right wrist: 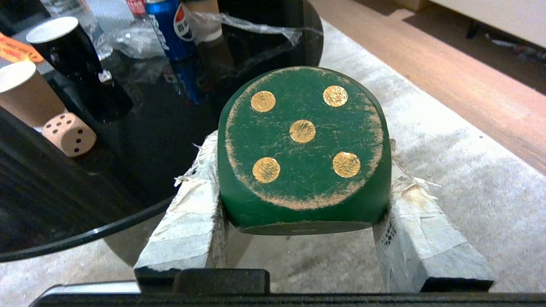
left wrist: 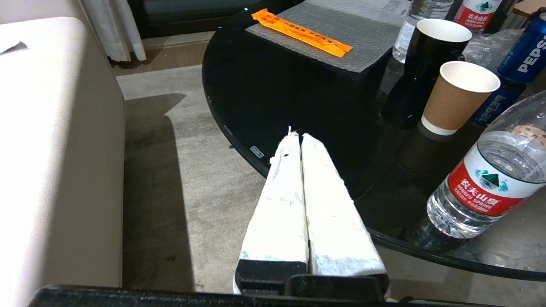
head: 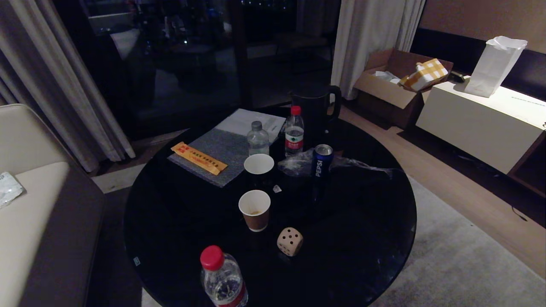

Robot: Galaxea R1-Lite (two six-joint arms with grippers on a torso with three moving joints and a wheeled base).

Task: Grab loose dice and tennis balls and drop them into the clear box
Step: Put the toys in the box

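Between the tape-wrapped fingers (right wrist: 187, 221) of the right gripper (right wrist: 298, 179) sits a dark green wooden die (right wrist: 303, 149) with gold pips, clamped on both sides, five-face toward the wrist camera, above grey carpet (right wrist: 448, 179). Beyond and to its side, a beige die (right wrist: 69, 134) rests on the round black glass table (right wrist: 128, 170) beside a brown paper cup (right wrist: 23, 94). Over the table's edge, the left gripper (left wrist: 298, 140) is pressed closed, empty.

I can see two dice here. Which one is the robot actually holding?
The dark green die, gold five-pip face showing, clamped in the right gripper beside the table. The beige die sits untouched on the black table.
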